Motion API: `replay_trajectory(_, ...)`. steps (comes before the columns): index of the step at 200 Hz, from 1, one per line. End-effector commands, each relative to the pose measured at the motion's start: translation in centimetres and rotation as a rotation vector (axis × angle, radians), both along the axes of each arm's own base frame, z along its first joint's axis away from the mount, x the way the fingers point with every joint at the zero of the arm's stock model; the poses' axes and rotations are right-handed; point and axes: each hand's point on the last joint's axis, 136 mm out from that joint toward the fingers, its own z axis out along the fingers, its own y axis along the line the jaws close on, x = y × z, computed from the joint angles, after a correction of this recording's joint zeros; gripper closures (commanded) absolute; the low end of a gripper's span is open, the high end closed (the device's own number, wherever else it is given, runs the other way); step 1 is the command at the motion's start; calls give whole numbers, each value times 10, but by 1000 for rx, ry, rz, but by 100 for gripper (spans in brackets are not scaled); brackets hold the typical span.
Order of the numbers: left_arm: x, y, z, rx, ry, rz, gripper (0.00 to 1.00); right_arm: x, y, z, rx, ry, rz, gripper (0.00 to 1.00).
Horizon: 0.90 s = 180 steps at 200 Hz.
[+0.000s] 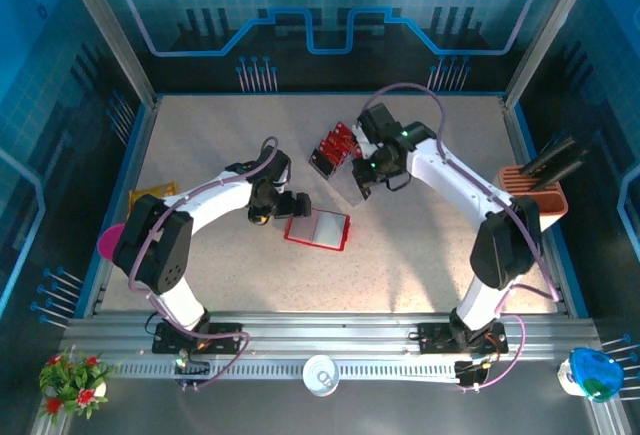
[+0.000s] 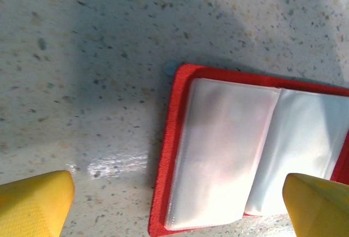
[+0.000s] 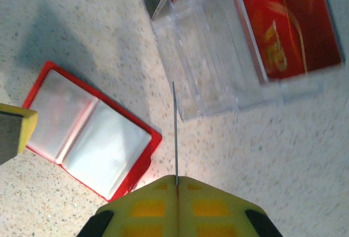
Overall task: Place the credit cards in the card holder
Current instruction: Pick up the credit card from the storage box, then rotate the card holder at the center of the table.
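— Where's the card holder (image 1: 318, 227)?
— Lying open and flat on the table (image 1: 420, 245), red rim, pale clear pockets facing up
— And the credit cards (image 1: 338, 145)?
— Red ones sit in a clear case (image 3: 218, 73) beyond it; one card (image 3: 175, 133) stands edge-on, pinched in the right gripper (image 3: 175, 181)

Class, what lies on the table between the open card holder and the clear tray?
Bare speckled table, in the right wrist view; the card pinched by the right gripper crosses that gap.

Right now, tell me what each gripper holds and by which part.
The right gripper pinches one credit card, seen edge-on, by its near end. The left gripper is open over the card holder, holding nothing.
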Motion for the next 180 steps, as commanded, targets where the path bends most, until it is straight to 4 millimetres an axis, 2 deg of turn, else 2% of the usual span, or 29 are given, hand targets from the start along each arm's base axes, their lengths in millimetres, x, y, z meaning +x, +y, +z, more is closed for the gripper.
replay_trajectory(1,3,-14,3,-22,-4,-29,1,-2,-5,9,167,-24,-128,100)
replay_trajectory(47,-6,-26,-2,-3,4,-26,1,-25,-25,5,273,-5,-230,100)
replay_trajectory(117,-25,-46,-25,64,41,-13,1,-49,-29,10,323,28,-211,100)
replay_trajectory(180,-50,-66,-20,60,28,0,1,-58,-33,13,333,48,-185,100)
